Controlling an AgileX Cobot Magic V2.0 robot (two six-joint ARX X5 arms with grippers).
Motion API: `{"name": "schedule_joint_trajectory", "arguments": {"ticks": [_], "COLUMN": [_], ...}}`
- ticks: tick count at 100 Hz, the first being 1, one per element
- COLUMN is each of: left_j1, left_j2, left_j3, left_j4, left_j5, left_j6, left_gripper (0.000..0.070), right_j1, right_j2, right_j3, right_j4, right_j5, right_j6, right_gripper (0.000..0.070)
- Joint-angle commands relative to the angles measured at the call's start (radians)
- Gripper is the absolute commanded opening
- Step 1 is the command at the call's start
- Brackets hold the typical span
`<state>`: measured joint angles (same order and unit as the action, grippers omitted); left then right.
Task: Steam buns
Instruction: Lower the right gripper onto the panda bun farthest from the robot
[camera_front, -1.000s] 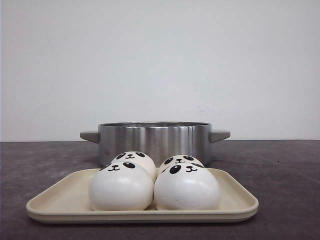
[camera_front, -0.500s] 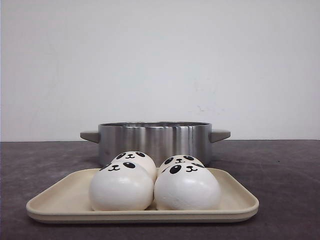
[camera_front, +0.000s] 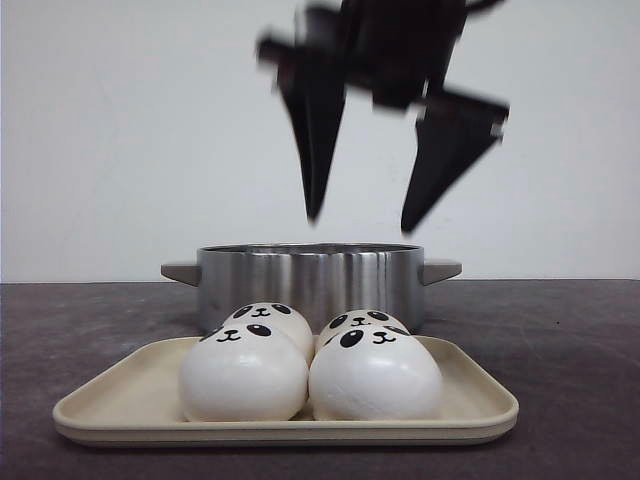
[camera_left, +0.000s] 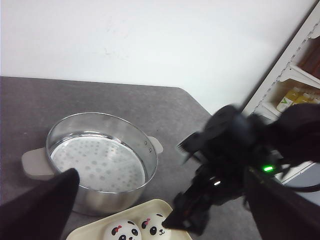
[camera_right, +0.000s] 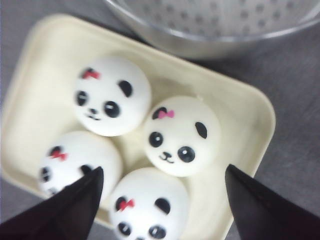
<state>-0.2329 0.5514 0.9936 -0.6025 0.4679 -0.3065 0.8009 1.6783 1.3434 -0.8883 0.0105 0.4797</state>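
Note:
Several white panda-faced buns sit close together on a cream tray: two in front and two behind. The right wrist view looks straight down on these buns, some with red bows. My right gripper hangs open above tray and pot, holding nothing. The left wrist view has the right gripper, blurred, by a bun. My left gripper is wide open and empty, high above the table.
A steel pot with grey side handles stands just behind the tray; its perforated steamer floor holds nothing. The table top is dark grey. A white shelf unit stands off the table's right side.
The right gripper has come into the front view from above, open, over the pot; before, no gripper showed there. Buns, tray and pot have not moved.

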Motion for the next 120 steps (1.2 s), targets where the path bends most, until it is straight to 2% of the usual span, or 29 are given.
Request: {"name": "schedule_joint_trajectory", "arguments": {"ticks": [1, 44, 88, 112, 115, 120], "left_j1": [-0.01, -0.066, -0.084, -0.084, -0.084, -0.084], "left_j2": [0.005, 0.005, 0.005, 0.005, 0.005, 0.005], "left_j3": [0.011, 0.011, 0.011, 0.011, 0.011, 0.011], "left_j4": [0.011, 0.011, 0.01, -0.01, -0.011, -0.011], "left_j5": [-0.004, -0.024, -0.027, -0.027, -0.027, -0.026], "left_j6": [-0.001, 0.001, 0.004, 0.004, 0.004, 0.004], "left_gripper": [0.0627, 0.0627, 0.0627, 0.0627, 0.0627, 0.0627], "right_j1": [0.007, -0.025, -0.033, -0.031, -0.031, -0.031], "right_j2": [0.044, 0.166, 0.219, 0.245, 0.249, 0.256], "right_j3": [0.018, 0.018, 0.018, 0.018, 0.018, 0.018], "right_j4": [0.012, 0.076, 0.087, 0.063, 0.06, 0.06], "right_j5": [0.016, 0.016, -0.034, -0.062, -0.063, -0.064], "right_j6": [0.01, 0.023, 0.064, 0.066, 0.066, 0.063], "right_gripper": [0.0466, 0.0466, 0.045, 0.0227, 0.0163, 0.0]}}
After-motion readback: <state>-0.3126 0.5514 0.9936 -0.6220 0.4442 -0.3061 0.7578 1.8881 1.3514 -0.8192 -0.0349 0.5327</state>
